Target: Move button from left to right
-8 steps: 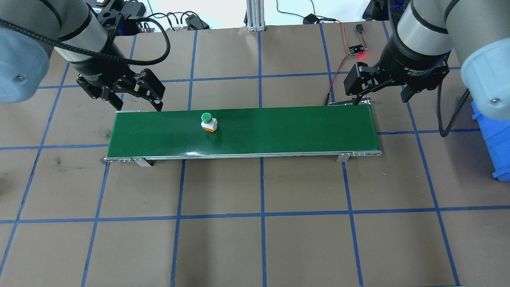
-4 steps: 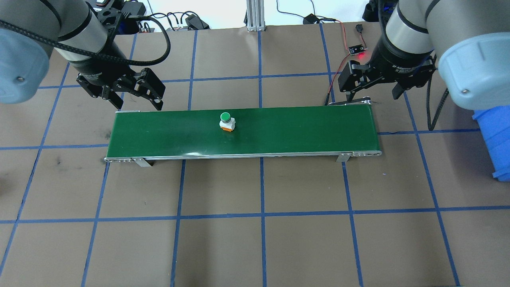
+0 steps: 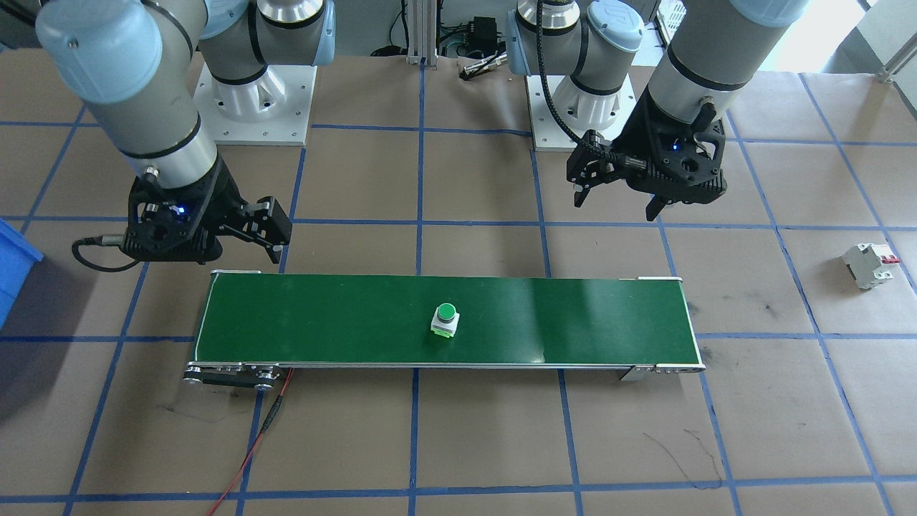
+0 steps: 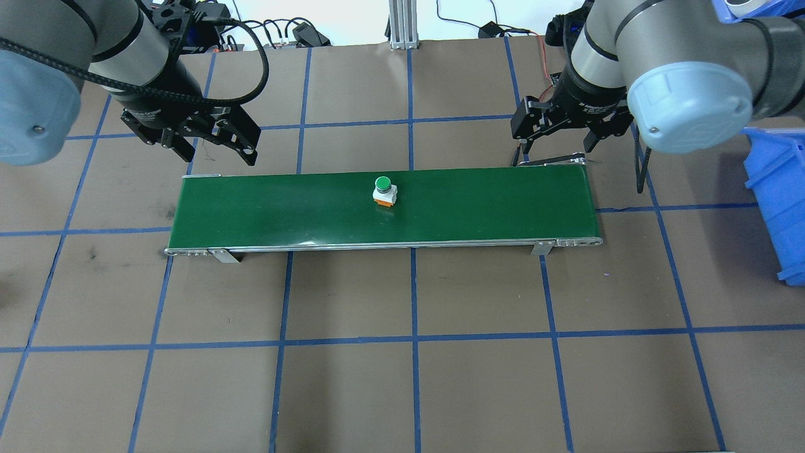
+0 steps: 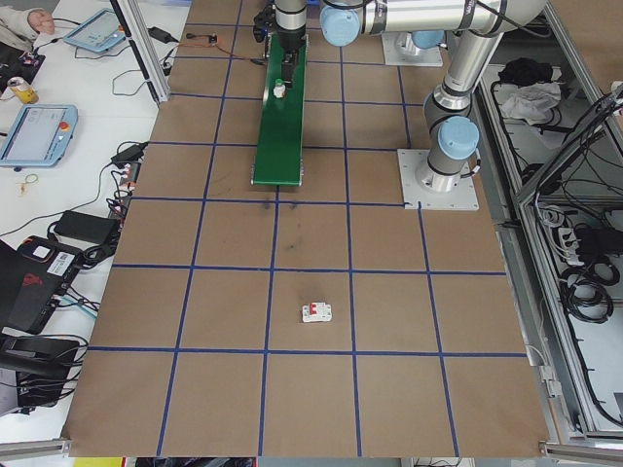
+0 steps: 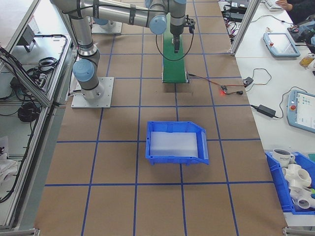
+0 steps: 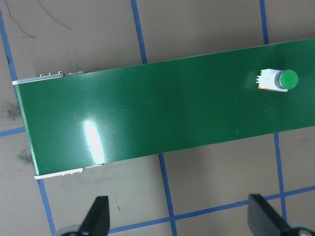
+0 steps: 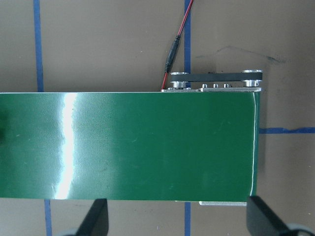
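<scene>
The button (image 4: 383, 190), with its green cap on a white base, stands upright on the green conveyor belt (image 4: 283, 211) about midway along, a little toward the far edge. It also shows in the front view as the button (image 3: 445, 319) and at the right of the left wrist view as the button (image 7: 275, 80). My left gripper (image 4: 220, 153) hangs open and empty behind the belt's left end. My right gripper (image 4: 555, 150) hangs open and empty behind the belt's right end. The right wrist view shows only the bare belt end (image 8: 147, 147), with no button in it.
A blue bin (image 4: 777, 201) sits on the table beyond the belt's right end. A white circuit breaker (image 3: 868, 265) with a red lever lies on the table beyond the belt's left end. A red wire (image 3: 251, 451) runs from the belt's motor end.
The button has travelled rightward along the belt, from left of centre to about the middle. My right arm swung left and back over the belt's right end. My left gripper shifted slightly back.
</scene>
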### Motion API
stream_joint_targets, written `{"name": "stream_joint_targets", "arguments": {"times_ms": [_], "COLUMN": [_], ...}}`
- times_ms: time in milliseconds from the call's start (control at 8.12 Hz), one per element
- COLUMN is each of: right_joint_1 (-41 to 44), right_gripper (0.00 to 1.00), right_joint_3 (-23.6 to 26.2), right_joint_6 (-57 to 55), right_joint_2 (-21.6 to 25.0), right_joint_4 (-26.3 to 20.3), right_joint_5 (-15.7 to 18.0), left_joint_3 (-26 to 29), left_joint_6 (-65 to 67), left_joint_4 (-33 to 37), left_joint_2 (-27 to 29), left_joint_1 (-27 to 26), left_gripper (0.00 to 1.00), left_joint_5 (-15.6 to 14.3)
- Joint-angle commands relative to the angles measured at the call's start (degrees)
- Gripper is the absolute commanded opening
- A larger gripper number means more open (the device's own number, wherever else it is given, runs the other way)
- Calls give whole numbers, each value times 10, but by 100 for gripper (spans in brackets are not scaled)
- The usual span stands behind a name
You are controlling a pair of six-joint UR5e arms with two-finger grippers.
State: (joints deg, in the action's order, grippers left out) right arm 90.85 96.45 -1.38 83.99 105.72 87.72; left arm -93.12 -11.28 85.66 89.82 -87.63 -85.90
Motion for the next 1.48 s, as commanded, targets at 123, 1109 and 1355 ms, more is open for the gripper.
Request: {"name": "stream_joint_targets", "arguments": {"times_ms": [123, 1109, 1355], "right_joint_1": [-17, -16, -16], "right_gripper": [100, 100, 100], "right_joint_3": [47, 50, 44], "right_joint_6": [-47, -121, -168], "right_joint_2": [-58, -69, -76], "right_joint_4": [64, 66, 90], "right_joint_5": [-4, -65, -102], "left_joint_3": [2, 0, -2], "left_joint_6": [-6, -6, -6], "left_joint_4": [-20, -20, -20], "left_joint_2": [-4, -1, -1], "left_joint_1": [-1, -1, -1], "left_gripper": [100, 100, 100], "left_joint_5": [0, 0, 0]}}
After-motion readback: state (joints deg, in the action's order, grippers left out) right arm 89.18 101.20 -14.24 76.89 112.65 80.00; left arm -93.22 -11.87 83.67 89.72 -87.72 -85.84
